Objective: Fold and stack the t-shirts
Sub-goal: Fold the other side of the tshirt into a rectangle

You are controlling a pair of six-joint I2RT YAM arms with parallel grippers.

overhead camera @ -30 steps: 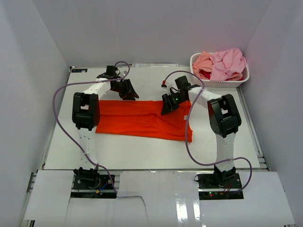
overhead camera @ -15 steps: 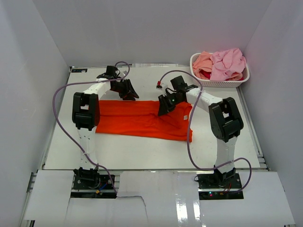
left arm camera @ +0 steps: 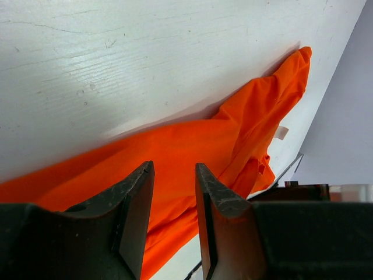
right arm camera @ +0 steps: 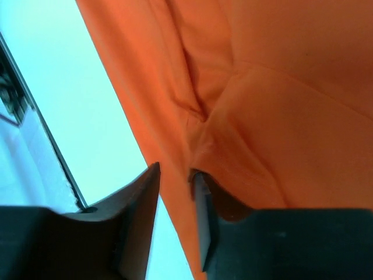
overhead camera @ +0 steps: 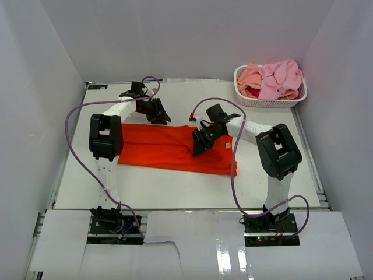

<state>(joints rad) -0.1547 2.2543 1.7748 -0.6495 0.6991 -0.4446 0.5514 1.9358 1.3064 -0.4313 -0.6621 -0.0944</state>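
**A:** Where's left sitting?

**B:** Left gripper (overhead camera: pixel 157 114) is hovering at the far hem of the orange-red t-shirt (overhead camera: pixel 163 149), left of its middle. Fingers are standing parted with nothing between them, and the cloth is showing under the gap.

**A:** And the shirt?

**B:** It's lying flat mid-table (overhead camera: pixel 175 192), long axis running left to right, parallel with the near edge.

**A:** Right side?

**B:** Right gripper (overhead camera: pixel 197 147) is at a puckered fold of the shirt, right of its middle. Fingers are parted, with cloth bunching at the tips.

**A:** What's the next move turning on?

**B:** I'm reading it as a crosswise fold. The free right end is lying to the right and near side of the pucker, so the pull should be going left along the long axis. Right arm is nearer that end. Left is well apart from the pucker, hovering over the other half.

**A:** The rest of the pile?

**B:** Pink shirt (overhead camera: pixel 281 76) and peach shirt (overhead camera: pixel 249 76) are sitting in the white basket (overhead camera: pixel 268 103) at the far right corner, well apart.
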